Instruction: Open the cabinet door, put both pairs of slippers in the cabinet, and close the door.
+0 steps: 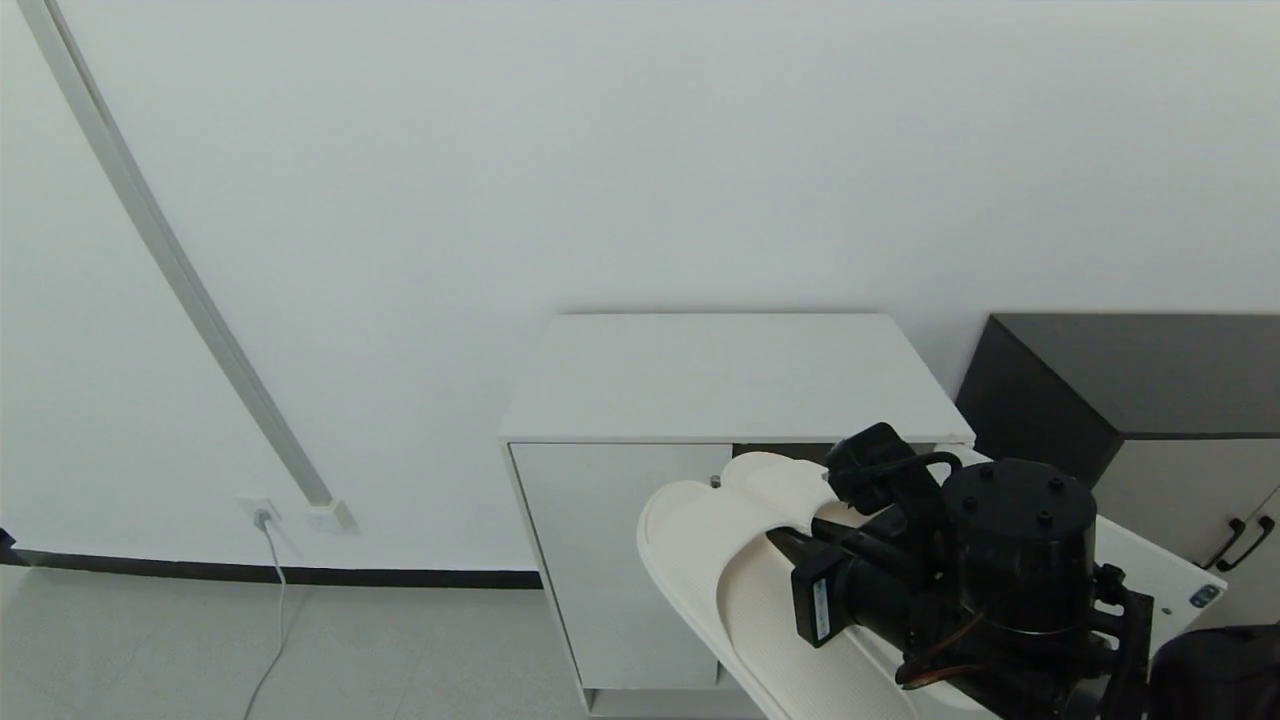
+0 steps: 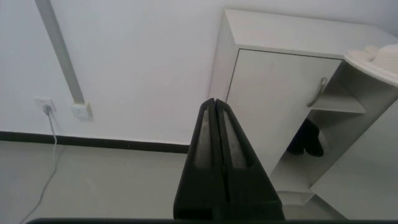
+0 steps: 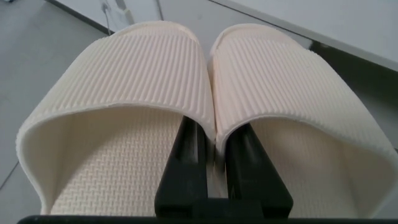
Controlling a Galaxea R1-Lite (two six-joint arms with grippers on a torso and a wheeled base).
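Right gripper (image 3: 214, 140) pinches the seemingly light, pliable foam slippers (image 3: 149, 74) by their touching strap edges, at the cabinet's (image 1: 720, 380) five o'clock.

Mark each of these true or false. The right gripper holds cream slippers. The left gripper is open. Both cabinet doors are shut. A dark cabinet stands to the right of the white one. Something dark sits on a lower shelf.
1. The right gripper holds cream slippers. True.
2. The left gripper is open. False: its fingers are shut together and hold nothing.
3. Both doors of the cabinet are shut. False: the right side is open and the shelves show.
4. A dark cabinet stands to the right of the white one. True.
5. A dark thing sits on a lower shelf. True; what it is cannot be made out.
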